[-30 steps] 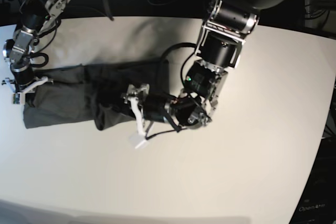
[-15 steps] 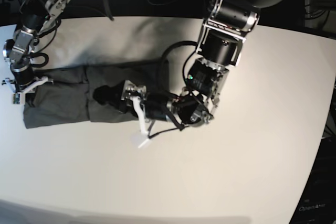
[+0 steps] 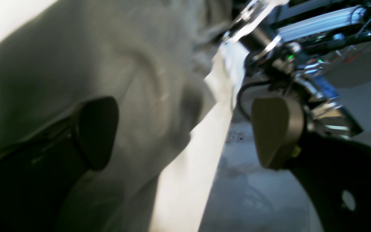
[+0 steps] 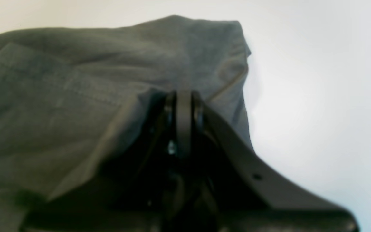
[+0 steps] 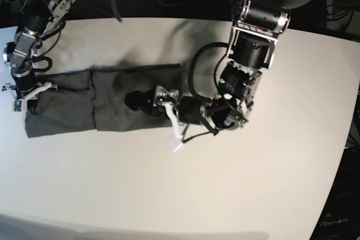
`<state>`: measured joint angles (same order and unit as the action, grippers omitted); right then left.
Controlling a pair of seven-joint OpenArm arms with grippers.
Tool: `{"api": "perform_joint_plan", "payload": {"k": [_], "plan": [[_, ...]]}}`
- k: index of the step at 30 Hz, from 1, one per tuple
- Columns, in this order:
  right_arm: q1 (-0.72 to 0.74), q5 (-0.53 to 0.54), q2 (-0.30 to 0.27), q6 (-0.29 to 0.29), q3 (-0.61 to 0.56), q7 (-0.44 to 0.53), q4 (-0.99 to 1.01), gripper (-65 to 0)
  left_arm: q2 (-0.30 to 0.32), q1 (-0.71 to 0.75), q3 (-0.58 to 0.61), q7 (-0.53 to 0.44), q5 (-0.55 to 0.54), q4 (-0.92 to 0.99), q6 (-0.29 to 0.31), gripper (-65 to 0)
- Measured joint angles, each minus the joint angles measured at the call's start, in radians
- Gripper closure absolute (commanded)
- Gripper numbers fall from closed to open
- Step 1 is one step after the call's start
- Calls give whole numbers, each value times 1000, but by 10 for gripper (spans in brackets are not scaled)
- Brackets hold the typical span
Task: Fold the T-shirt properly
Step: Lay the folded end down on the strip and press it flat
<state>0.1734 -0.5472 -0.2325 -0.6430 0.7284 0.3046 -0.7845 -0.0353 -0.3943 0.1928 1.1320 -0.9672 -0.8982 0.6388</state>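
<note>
Already the T-shirt (image 5: 84,105) is seen lying on the white table (image 5: 270,184) as a long, narrow band, stretched across the base view's left half; it is judged that the lengthwise folds have been made, with the sleeves and sides laid in, while the crosswise folds that would shorten the band into a compact packet are not yet done. The right gripper (image 5: 25,96) is pressed shut at the band's far end, and in the right wrist view its closed jaws are seen pinching a fold of the dark grey cloth, so that end is held. The left gripper (image 5: 163,117) is spread wide at the opposite end of the band; in the left wrist view one pad (image 3: 97,132) lies over the cloth and the other shows against the background beyond the table's edge, and nothing is clasped between them. Whether the lower pad touches the fabric cannot be told, since that view is blurred. What is left, by this reading, is for the free end to be taken up and carried over toward the held end.
</note>
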Motion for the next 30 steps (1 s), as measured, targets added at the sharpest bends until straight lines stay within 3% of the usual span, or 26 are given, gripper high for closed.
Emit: {"api": "perform_joint_plan", "payload": {"k": [5,28,30], "plan": [[0,0,0,0,0,0,0,-3,29,-3,61,1,-2,6,0,-650],[0,0,0,0,0,0,0,-3,32,-2,46,1,-11,2,0,-650],[0,0,0,0,0,0,0,-3,33,-2,33,4,-43,2,0,-609]]}}
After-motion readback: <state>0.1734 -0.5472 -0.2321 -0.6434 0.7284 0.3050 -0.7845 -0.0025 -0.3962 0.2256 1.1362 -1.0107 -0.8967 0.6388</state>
